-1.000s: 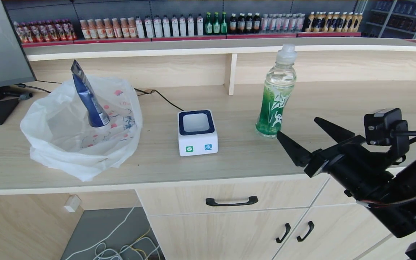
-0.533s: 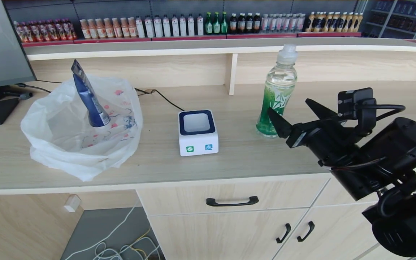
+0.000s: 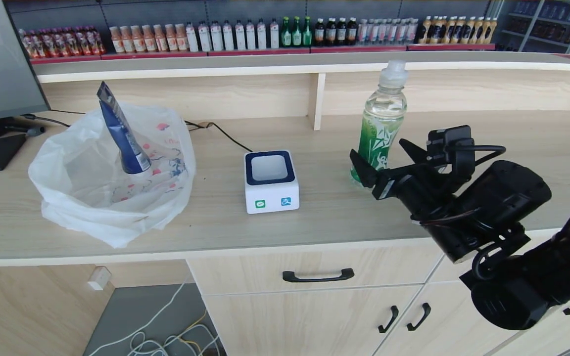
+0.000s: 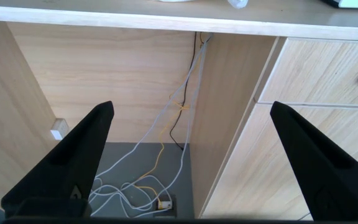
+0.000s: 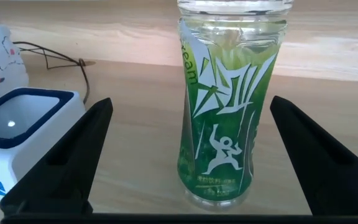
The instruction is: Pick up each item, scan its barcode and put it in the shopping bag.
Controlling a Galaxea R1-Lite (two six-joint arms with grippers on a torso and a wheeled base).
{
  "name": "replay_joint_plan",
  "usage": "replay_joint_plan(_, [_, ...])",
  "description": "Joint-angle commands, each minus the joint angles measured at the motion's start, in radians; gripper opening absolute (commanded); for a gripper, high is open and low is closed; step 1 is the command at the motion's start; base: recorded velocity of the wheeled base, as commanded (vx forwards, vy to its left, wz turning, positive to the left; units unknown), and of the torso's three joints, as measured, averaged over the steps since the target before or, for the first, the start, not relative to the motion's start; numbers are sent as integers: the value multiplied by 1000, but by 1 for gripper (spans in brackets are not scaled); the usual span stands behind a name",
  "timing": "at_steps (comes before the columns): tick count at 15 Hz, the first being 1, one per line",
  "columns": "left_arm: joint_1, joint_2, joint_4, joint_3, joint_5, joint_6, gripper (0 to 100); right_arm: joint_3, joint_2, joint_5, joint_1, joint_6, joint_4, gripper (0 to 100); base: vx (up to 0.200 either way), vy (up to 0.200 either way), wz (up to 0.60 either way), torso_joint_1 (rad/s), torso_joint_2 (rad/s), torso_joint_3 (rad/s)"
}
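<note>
— Right gripper (image 3: 381,153) has swung in from the counter's front edge over the last second. Its fingers are spread, and the green bottle (image 3: 383,113) stands ahead of their tips, nearer the right one, with no contact that I can see.
— Where is the bottle?
— Upright on the counter (image 3: 314,222), right of the white scanner (image 3: 270,181) and well apart from the shopping bag (image 3: 82,198) at the left. A blue pouch (image 3: 120,131) leans inside that bag.
— Any label?
— A green wrap with white bamboo-like strokes and a white running figure, under a clear neck and pale cap. The scanner's front has two small square icons, one green, one blue.
— And the left gripper (image 4: 191,106)?
— Fingers wide apart, about level with the counter top, facing loose cables (image 4: 160,186) on the floor
</note>
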Motion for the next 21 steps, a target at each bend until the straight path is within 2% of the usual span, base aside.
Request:
replay_joint_plan(1, [0, 0, 0, 0, 0, 0, 100, -19, 30, -2, -9, -1, 2, 100, 0, 0, 0, 0, 0, 0])
replay_joint_plan(2, [0, 0, 0, 0, 0, 0, 100, -97, 35, -2, -24, -2, 88, 100, 0, 0, 0, 0, 0, 0])
replay_joint_plan(8, [-1, 0, 0, 0, 0, 0, 100, -341, 82, -40, -56, 1, 291, 100, 0, 0, 0, 0, 0, 0])
replay_joint_plan(13, [0, 0, 0, 0, 0, 0, 100, -402, 121, -49, -85, 2, 312, 100, 0, 0, 0, 0, 0, 0])
replay_joint_plan(21, [0, 0, 0, 0, 0, 0, 100, -458, 139, -88, -62, 2, 312, 100, 0, 0, 0, 0, 0, 0])
